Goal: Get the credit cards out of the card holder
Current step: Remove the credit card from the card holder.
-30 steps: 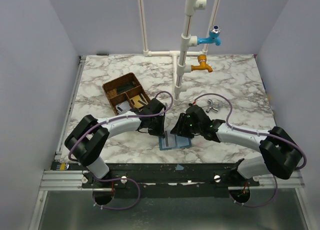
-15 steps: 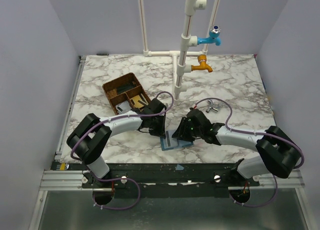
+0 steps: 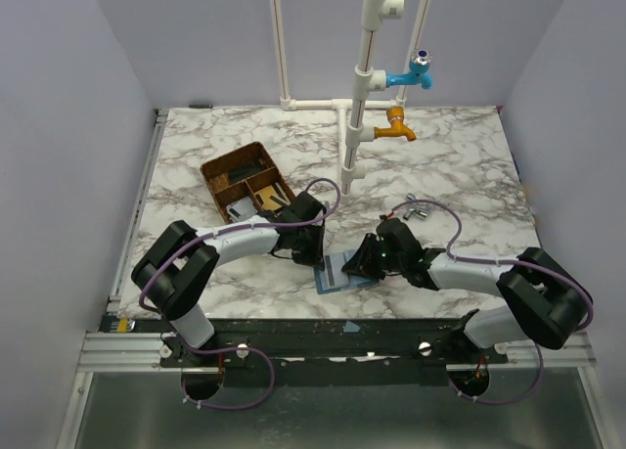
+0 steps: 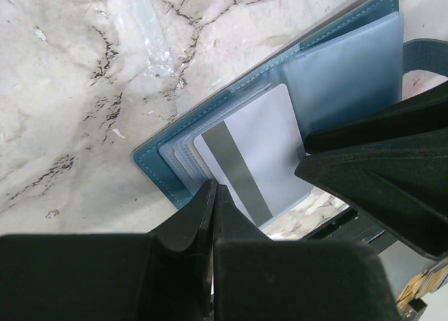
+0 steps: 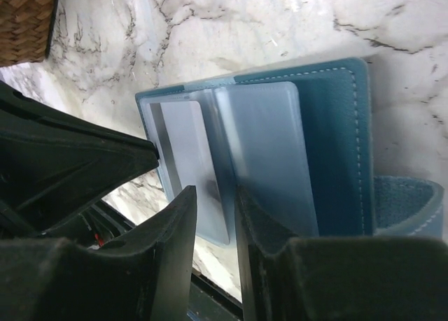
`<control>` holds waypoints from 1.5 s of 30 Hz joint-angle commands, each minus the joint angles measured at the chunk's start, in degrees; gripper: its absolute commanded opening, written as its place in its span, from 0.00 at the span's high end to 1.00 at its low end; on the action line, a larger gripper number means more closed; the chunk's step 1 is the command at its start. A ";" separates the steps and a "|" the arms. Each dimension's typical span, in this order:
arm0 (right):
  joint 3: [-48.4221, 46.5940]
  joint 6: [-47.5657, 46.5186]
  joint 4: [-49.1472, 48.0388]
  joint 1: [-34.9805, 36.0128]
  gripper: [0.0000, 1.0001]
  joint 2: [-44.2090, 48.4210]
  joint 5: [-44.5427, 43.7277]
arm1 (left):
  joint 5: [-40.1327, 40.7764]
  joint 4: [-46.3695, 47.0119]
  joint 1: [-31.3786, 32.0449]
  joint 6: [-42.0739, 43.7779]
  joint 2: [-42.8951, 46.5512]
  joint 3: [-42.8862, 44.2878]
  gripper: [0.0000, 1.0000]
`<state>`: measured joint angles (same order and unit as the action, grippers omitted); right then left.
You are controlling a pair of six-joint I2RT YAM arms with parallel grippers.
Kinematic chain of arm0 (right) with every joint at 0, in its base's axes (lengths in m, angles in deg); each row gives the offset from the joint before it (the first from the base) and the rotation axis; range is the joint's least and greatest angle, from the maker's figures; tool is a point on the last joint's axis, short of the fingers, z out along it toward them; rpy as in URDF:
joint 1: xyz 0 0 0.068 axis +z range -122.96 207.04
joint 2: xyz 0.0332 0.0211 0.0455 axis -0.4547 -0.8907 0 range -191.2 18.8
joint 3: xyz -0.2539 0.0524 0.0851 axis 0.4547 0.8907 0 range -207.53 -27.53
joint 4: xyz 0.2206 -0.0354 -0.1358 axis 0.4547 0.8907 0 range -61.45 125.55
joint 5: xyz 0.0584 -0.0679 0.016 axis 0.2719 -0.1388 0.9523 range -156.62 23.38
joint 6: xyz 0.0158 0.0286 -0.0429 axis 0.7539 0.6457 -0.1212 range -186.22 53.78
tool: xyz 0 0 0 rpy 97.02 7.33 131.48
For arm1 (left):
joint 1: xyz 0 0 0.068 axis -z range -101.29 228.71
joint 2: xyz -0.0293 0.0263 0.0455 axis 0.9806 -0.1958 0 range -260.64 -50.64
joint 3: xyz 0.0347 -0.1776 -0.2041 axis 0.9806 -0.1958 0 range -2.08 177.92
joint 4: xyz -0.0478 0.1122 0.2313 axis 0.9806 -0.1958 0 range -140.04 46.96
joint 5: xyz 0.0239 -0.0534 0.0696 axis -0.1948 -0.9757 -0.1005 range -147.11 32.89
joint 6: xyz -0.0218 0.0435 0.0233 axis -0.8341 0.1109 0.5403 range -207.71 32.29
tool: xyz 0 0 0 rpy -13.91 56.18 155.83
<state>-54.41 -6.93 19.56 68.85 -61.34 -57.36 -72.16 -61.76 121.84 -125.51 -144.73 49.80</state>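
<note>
From above, the flat blue leather card holder (image 3: 342,275) lies open on the marbled white table (image 3: 460,165) near its front edge, between the two arms; the left gripper (image 3: 315,253) sits at its left edge and the right gripper (image 3: 358,265) at its right side, both low over it; the brown woven divided tray (image 3: 245,180) stands behind the left arm, well apart from the card holder; the white pipe stand (image 3: 364,77) with a blue tap (image 3: 415,74) and a yellow tap (image 3: 395,128) rises at the back. In the left wrist view, the card holder (image 4: 150,163) shows its stitched edge and clear plastic sleeves (image 4: 343,76); a pale grey-white credit card (image 4: 269,160) with a grey stripe juts part-way out of them; the left gripper (image 4: 213,195) has its fingers pressed together at the holder's near edge, though I cannot tell whether anything is pinched; the right gripper (image 4: 302,157) meets the card's far edge. In the right wrist view, the credit card (image 5: 185,146) lies on the open card holder (image 5: 336,146), partly out of its sleeve; the right gripper (image 5: 215,192) is nearly closed, its fingers closing around the card's edge; the left gripper (image 5: 143,160) touches the holder's opposite edge.
</note>
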 commanded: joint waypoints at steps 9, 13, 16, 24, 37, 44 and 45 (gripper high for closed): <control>3.73 2.69 -9.98 -1.13 0.85 -0.88 5.85 | 0.54 -1.75 -0.10 0.89 -2.45 1.63 1.00; 3.94 2.82 -11.26 -1.13 0.86 -1.63 6.30 | 0.46 -2.12 -0.07 1.14 -2.79 2.15 1.00; 4.32 2.94 -12.62 -1.24 0.87 -2.74 6.89 | 0.37 -2.30 -0.07 1.32 -3.20 2.60 1.00; 4.94 3.12 -12.05 -1.68 0.96 -3.04 5.27 | 1.57 -3.36 -0.15 1.54 -3.36 2.70 1.00; 4.73 0.51 -4.38 -1.76 0.99 1.06 -0.46 | 2.96 -4.19 -1.55 2.46 -4.83 2.48 1.00; 4.90 0.22 -2.61 -1.71 0.99 1.99 -2.00 | 3.01 -4.23 -1.89 2.59 -4.98 2.43 1.00; 4.93 0.08 -2.02 -1.74 0.99 2.33 -2.42 | 3.01 -4.13 -1.91 2.58 -5.00 2.37 1.00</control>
<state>-50.21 -5.25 13.61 67.42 -60.49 -55.94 -72.02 -63.91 120.40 -124.75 -147.28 52.81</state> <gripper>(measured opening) 0.009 0.008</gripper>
